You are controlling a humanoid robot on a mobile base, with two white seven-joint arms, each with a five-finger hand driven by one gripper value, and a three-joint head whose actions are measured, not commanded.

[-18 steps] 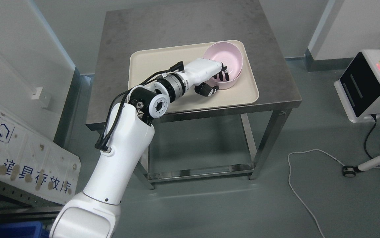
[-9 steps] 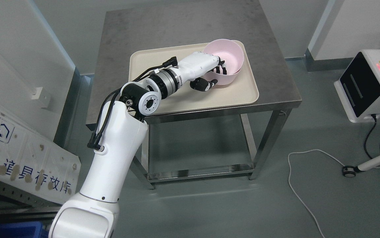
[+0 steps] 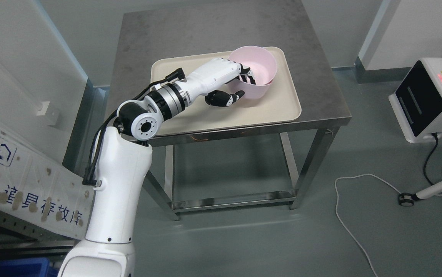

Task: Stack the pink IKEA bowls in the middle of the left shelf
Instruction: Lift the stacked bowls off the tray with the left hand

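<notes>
A pink bowl [image 3: 257, 73] is held tilted just above the beige tray [image 3: 190, 71] on the steel table. My left hand [image 3: 240, 84] is shut on the bowl's near rim, with the fingers [image 3: 248, 79] inside the bowl and the thumb [image 3: 224, 99] outside against its wall. The arm reaches in from the lower left. A second pink rim seems to show under the bowl at its right side [image 3: 271, 82], so it may be two nested bowls; I cannot tell for sure. The right arm is out of view.
The steel table [image 3: 213, 27] has a lower rail frame. A white panel with print [image 3: 24, 181] leans at the left. A white and black device [image 3: 424, 100] stands on the floor at the right, with a cable [image 3: 355, 184] and a wheeled stand [image 3: 432, 190].
My left hand has lifted the pink bowl off the tray. The elbow has swung left.
</notes>
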